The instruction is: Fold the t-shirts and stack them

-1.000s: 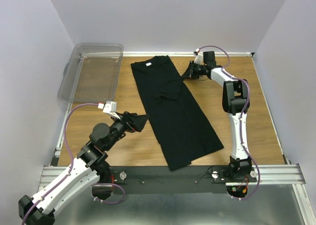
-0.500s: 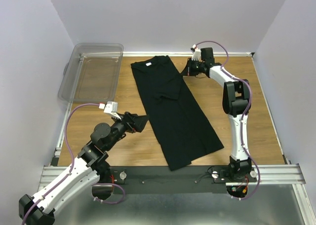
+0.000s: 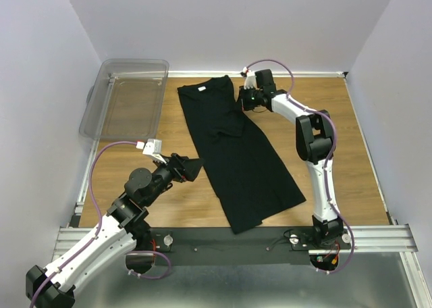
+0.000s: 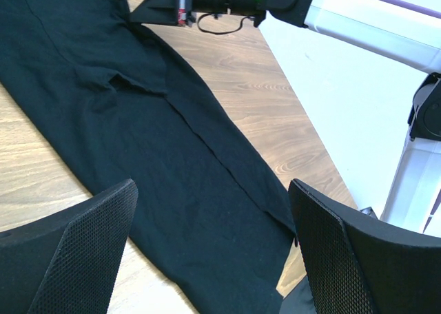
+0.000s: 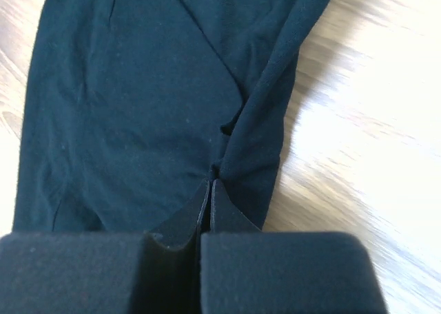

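One black t-shirt (image 3: pixel 243 159) lies lengthwise on the wooden table, folded narrow, with its white neck label (image 3: pixel 202 88) at the far end. My right gripper (image 3: pixel 244 98) is at the shirt's far right edge, shut on a pinch of the black cloth (image 5: pixel 262 142). The right wrist view shows its fingertips (image 5: pixel 210 183) pressed together with fabric bunched at the tips. The left gripper (image 3: pixel 192 166) hovers open beside the shirt's left edge, nothing between its fingers (image 4: pixel 83 245). Under it the left wrist view shows the shirt (image 4: pixel 172 169), and the right gripper (image 4: pixel 158 7) at the top.
A clear plastic bin (image 3: pixel 128 98) stands at the far left of the table, next to the shirt's collar end. Walls enclose the table on three sides. Bare wood (image 3: pixel 337 139) shows to the right of the shirt.
The right gripper has shut on the shirt's far right edge and moved left with the cloth it grips. The left arm has not moved.
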Tool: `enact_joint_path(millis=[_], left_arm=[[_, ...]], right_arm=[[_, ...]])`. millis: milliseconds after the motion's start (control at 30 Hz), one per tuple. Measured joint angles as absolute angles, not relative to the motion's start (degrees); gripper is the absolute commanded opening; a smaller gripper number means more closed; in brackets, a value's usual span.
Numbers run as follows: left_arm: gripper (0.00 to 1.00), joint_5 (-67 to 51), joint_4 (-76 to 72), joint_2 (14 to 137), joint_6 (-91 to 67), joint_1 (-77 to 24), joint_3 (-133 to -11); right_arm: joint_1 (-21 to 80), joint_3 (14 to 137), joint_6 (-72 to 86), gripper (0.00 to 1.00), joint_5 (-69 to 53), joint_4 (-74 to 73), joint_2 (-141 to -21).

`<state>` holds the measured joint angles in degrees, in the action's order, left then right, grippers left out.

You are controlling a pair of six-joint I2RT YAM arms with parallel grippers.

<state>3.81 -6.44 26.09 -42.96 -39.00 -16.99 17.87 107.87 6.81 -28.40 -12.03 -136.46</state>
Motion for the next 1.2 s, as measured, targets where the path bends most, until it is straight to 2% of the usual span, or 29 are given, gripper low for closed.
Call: enact_joint_path(millis=[233, 533, 867, 933, 1000, 1200], left_arm=[[0.98, 3.79, -6.44, 26.02, -42.94, -39.0, -16.99], [0.98, 3.7, -6.35, 24.67, -42.94, -39.0, -16.99], [0.98, 3.7, -5.43, 23.38, -42.92, -39.0, -16.99], [0.98, 3.7, -4.95, 22.9, -42.92, -39.0, -16.99], [0.98, 3.7, -4.67, 22.7, -42.92, -39.0, -16.99], [0.98, 3.7, -4.36, 22.65, -42.92, -39.0, -16.99]], right_arm=[[20.32, 107.81, 5.28, 0.04, -24.45, -12.03, -136.03], [20.23, 107.81, 5.3, 0.05, -12.69, -12.05, -134.93], [19.4, 109.75, 3.73, 0.17, -5.19, -12.05, -135.57], [19.29, 110.19, 3.16, 0.27, -4.25, -12.05, -135.76], [18.98, 110.34, 2.85, 0.33, -3.9, -12.05, -135.85], [18.48, 110.39, 2.55, 0.33, -4.69, -12.05, -135.85]])
